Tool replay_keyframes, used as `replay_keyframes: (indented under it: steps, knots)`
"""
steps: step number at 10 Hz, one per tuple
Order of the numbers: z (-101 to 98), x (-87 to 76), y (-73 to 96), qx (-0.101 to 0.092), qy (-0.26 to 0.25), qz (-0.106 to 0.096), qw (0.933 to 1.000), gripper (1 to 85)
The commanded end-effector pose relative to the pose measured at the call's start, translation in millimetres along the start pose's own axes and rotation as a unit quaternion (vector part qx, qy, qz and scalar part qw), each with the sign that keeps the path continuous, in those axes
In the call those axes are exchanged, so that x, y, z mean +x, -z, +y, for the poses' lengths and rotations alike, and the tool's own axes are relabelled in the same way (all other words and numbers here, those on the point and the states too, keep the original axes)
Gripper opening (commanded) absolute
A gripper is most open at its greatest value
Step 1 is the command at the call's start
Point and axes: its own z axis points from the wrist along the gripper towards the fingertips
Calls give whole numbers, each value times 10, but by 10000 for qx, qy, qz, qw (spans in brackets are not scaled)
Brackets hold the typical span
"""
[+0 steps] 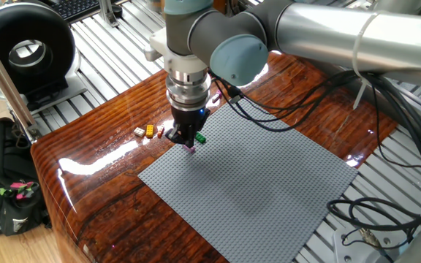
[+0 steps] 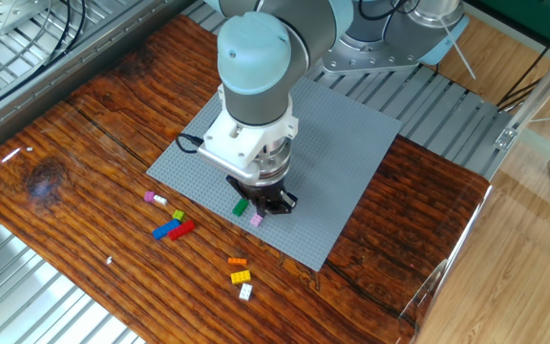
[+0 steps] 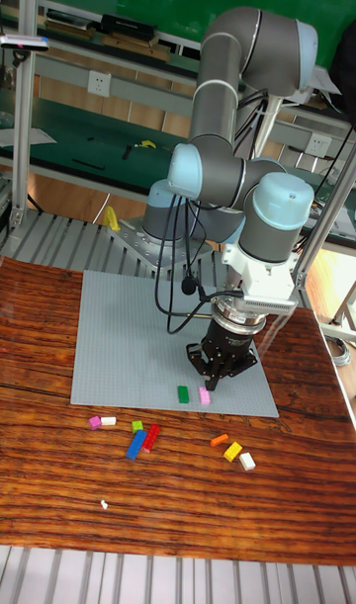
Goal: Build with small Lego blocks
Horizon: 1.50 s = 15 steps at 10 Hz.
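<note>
Lying on grey baseplate (image 3: 119,337): one green block (image 3: 183,394), one pink block (image 3: 205,396)

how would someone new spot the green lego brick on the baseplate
Find the large grey studded baseplate on the wooden table and go to its edge nearest the loose bricks. The small green Lego brick sits there beside a pink brick; the other loose bricks lie off the plate.

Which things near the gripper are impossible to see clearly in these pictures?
- One fixed view: the gripper hides part of the pink brick.
- All views: too small to tell whether the jaws grip the pink brick or whether it touches the baseplate.
- Studs on the green brick: too small.
</note>
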Motion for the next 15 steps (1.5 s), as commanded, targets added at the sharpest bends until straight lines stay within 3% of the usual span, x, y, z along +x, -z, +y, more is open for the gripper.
replay_keyframes:
  steps: [1, 15]
  knots:
    - [47, -23, -4, -28, -215, -15, 9998, 20]
    - [-54, -57, -88, 9, -191, -89, 9998, 20]
